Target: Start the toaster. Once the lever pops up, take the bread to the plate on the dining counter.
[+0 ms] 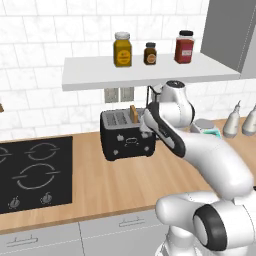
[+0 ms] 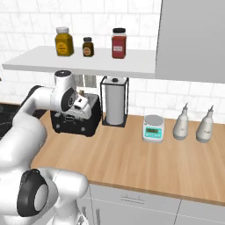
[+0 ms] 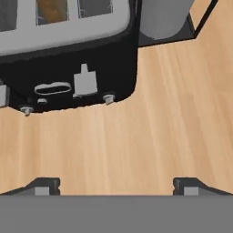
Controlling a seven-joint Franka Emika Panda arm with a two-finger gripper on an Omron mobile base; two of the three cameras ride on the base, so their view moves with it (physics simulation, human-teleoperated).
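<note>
The black toaster (image 1: 127, 136) stands on the wooden counter against the tiled wall. A tan bread slice (image 1: 133, 113) pokes up out of one of its slots. The hand view looks down on the toaster's front (image 3: 68, 77), with its pale lever tab (image 3: 85, 82), small knobs and the bread (image 3: 51, 10) in its slot. My gripper (image 3: 116, 187) hovers over the counter just before that front, open, with nothing between its fingertips. In the right base view the gripper (image 2: 75, 113) hangs at the toaster (image 2: 83, 123). The plate and the dining counter are out of view.
A black cooktop (image 1: 35, 172) lies left of the toaster. To its right stand a paper towel holder (image 2: 115, 105), a kitchen scale (image 2: 153, 128) and two pale bottles (image 2: 181, 123). A shelf (image 1: 145, 72) with three jars hangs low above the toaster.
</note>
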